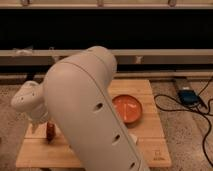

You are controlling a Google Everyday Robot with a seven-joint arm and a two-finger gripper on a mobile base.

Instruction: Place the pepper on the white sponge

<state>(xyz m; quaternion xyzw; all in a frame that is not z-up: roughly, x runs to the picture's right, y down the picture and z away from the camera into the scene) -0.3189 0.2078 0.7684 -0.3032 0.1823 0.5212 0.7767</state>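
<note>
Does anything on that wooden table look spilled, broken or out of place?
Nothing stands out. The orange bowl sits upright on the wooden table, and the pepper is near its left edge, beside the gripper. The arm hides the rest.

One view [106,85] — close behind the arm [92,107], looking down on table [152,150]; pincer [48,129] lower-left.

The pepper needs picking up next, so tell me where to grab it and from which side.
Grip the pepper across its middle, coming straight down from above. It lies flat on the wooden table, long and narrow, its length running away from the camera, so closing across its width looks best. The hand hangs just above it, at the table's left end.
</note>
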